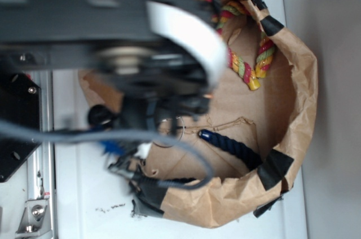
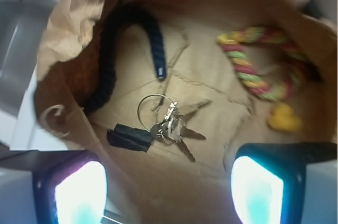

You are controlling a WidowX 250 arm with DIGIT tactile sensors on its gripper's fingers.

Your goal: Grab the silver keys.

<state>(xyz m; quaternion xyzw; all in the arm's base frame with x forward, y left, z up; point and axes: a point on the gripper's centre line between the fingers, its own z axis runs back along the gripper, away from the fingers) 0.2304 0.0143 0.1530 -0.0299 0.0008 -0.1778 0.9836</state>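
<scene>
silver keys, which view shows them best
The wrist view: the silver keys lie unobstructed on the brown paper bag floor, fanned out below their wire ring, between the open gripper fingers. In the exterior view the arm hides them; only the wire rings show.

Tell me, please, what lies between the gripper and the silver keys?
Only bare brown paper. In the wrist view, the open gripper is above the silver keys, with nothing between them.
</scene>
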